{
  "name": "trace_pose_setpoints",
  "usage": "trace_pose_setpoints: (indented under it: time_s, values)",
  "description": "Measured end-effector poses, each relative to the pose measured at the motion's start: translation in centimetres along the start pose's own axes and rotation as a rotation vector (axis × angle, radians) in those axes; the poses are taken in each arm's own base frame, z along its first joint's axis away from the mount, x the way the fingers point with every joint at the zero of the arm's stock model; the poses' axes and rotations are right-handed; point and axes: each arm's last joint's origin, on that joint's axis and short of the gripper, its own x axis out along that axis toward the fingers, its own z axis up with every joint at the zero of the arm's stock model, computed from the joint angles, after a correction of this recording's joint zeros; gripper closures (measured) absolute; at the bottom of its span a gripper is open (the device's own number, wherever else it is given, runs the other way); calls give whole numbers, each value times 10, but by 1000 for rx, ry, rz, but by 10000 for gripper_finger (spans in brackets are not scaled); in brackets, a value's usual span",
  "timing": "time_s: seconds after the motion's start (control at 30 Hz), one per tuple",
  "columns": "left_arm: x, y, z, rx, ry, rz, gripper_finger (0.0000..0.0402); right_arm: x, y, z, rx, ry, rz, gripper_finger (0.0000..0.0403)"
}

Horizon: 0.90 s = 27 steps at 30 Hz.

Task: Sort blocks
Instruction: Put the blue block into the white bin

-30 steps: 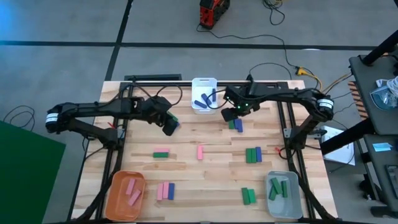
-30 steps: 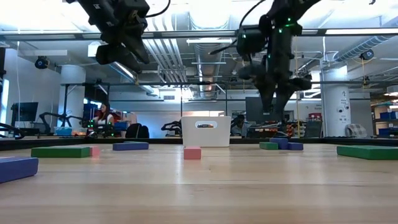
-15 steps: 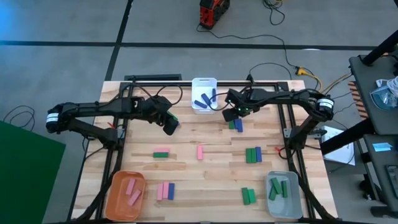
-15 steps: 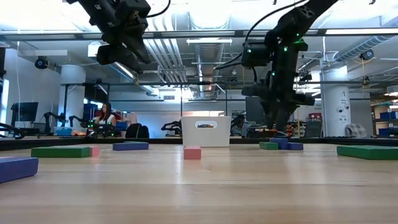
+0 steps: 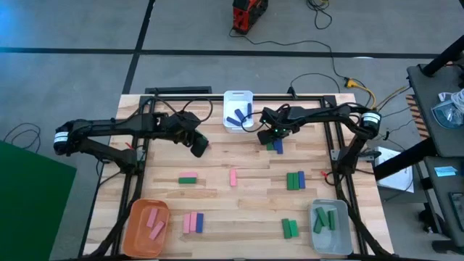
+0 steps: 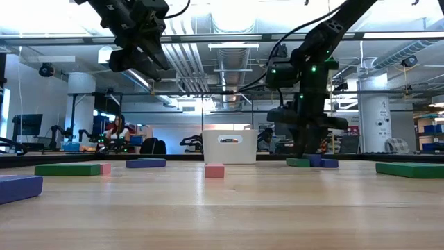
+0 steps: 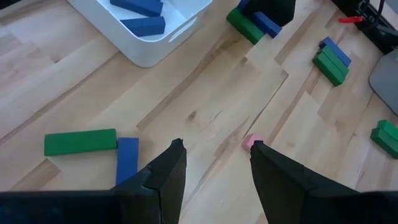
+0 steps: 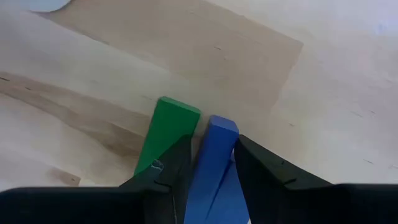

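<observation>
A blue block (image 8: 214, 146) lies flat on the table with a green block (image 8: 171, 127) alongside it, just right of the white bin (image 5: 238, 119). My right gripper (image 5: 272, 139) is down at the table (image 6: 305, 154), shut on the blue block. My left gripper (image 5: 197, 147) hangs open well above the table's left half (image 6: 135, 52), with nothing between its fingers (image 7: 214, 152). Other pink, green and blue blocks lie scattered on the near half of the table. My right gripper pinches the blue block's two long sides (image 8: 202, 165) between its two fingers, which come from above and lie across the block. One finger (image 8: 174, 171) stands in the gap between the blue and the green block. The block rests flat on the table.
The white bin holds blue blocks. An orange bin (image 5: 138, 235) with pink blocks is at the near left, and a grey bin (image 5: 341, 243) with green blocks at the near right. Loose blocks: green (image 5: 188, 180), pink (image 5: 233, 176), a green and blue group (image 5: 295, 180), a pink and blue group (image 5: 192, 222), green (image 5: 289, 228).
My right gripper has gone down to the table and a little toward the left edge, ending over the blue and green pair. The blocks have stayed in place.
</observation>
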Motion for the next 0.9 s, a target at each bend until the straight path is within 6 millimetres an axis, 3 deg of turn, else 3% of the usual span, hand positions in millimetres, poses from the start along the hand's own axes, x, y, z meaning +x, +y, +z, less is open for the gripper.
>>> trace_pose_setpoints:
  time_s: [0.4,0.6,0.9]
  values:
    - [0,0,0,-1,-2,-1,245,1,2,2,-42,0,4,356]
    - [0,0,0,-1,-4,-2,245,-1,2,2,-41,-4,8,355]
    - [0,0,0,-2,-4,-3,245,-39,10,15,-40,-93,72,366]
